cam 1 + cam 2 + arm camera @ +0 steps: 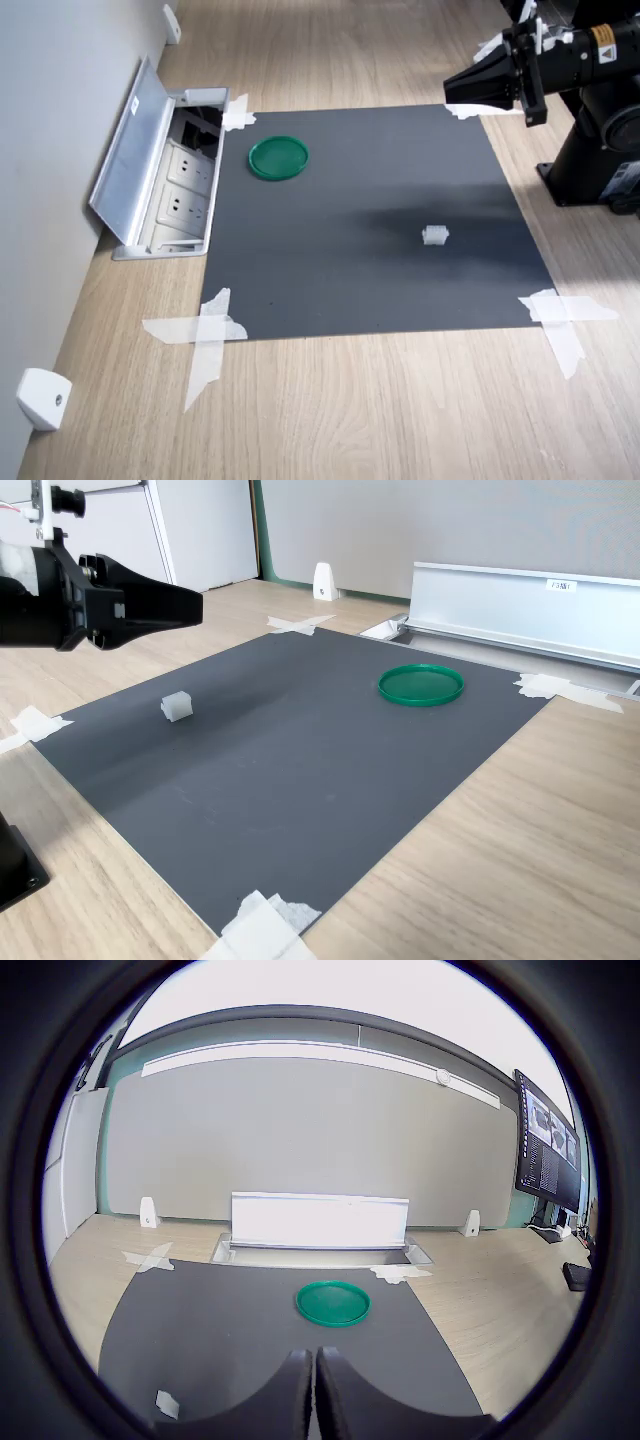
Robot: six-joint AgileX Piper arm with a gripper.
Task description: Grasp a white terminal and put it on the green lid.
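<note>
Green lid (278, 158) sits toward the first exterior view's left on my dark mat (330, 290), near the open desk socket box (165, 185); further right, well apart from it, the white terminal (435, 236) lies alone on bare mat; and at the far right my gripper (452, 90) hangs high above the mat's corner, holding nothing, its jaws pressed together as the wrist view shows. My worry is the size of that terminal: it is tiny and likely light, so if I come down off-centre a fingertip could nudge it away or tip it, and I must spread the jaws first or I will simply push it. A weak pinch could also let it drop on the way across to the lid. Room is generous: nothing stands between terminal and lid, and the mat around both is free. The edges to mind are the raised metal flap of the socket box just beyond the lid, and the tape strips (205, 335) at the corners.
</note>
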